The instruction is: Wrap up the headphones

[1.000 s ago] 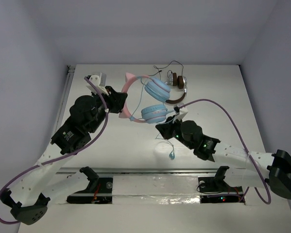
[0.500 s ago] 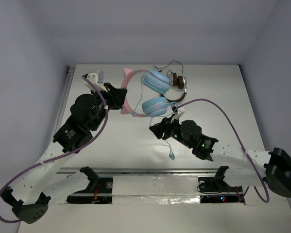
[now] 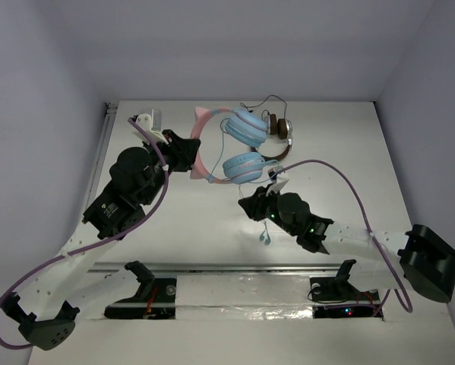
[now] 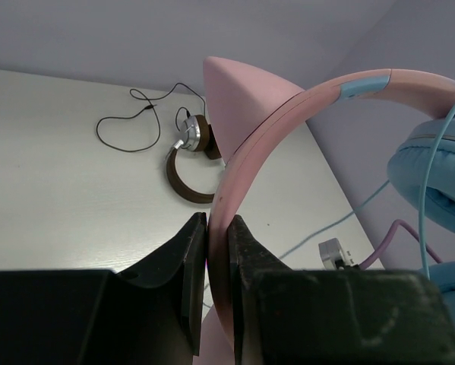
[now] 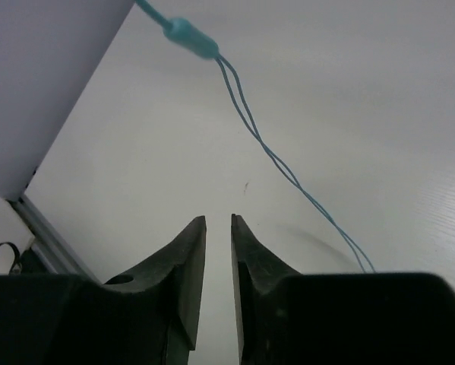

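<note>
One white desk (image 3: 349, 152) is filling most of the overhead frame, with both robot arms reaching up over it from the lower edge. The left hand (image 3: 188, 155), in the upper left of centre, is clamping its fingers (image 4: 193, 251) shut on the pink cat-ear headband of the over-ear headphones with light blue round cups (image 3: 242, 166). These headphones are sitting in the upper middle of the frame, just right of that hand. The right hand (image 3: 251, 205), just below the lower cup, is standing slightly ajar; the right wrist view is showing a narrow bare gap between its fingers (image 5: 189, 251) and nothing gripped.

Brown-and-silver headphones (image 3: 282, 141) are lying just right of the blue cups, with a thin black cable (image 4: 128, 122) looping on the desk behind them. The thin light blue cable (image 5: 288, 173) is trailing down past the right hand, ahead of its fingertips and not between them. Its small blue end piece (image 3: 266, 239) is lying below the hand.
</note>
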`<state>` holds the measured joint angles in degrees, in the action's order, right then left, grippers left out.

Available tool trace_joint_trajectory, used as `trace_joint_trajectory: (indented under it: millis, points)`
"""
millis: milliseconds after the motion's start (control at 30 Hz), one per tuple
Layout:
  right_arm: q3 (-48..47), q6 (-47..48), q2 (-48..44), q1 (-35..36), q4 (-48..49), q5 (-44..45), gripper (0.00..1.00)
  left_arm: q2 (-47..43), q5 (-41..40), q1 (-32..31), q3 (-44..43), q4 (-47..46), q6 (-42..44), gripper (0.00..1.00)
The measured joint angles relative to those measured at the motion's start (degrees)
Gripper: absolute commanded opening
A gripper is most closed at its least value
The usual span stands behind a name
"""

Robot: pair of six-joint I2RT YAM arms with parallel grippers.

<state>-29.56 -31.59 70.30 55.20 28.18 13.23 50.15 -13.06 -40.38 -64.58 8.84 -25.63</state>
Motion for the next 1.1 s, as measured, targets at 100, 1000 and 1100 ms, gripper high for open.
trace_joint_trajectory:
  millis: [100, 1000, 1100]
  points:
    - [1.7, -1.9, -3.0, 0.0, -1.2, 3.1, 0.39, 0.0, 0.1, 0.0, -0.1, 0.0, 0.0, 0.00]
    - [0.7, -9.4, 18.5, -5.3, 0.1, -0.7, 0.54, -0.7, 1.2, 0.0, -0.1, 0.0, 0.3, 0.00]
    - [0.5, -10.0, 19.8, -5.3, 0.6, -1.2, 0.20, -0.7, 1.3, 0.0, -0.1, 0.0, 0.3, 0.00]
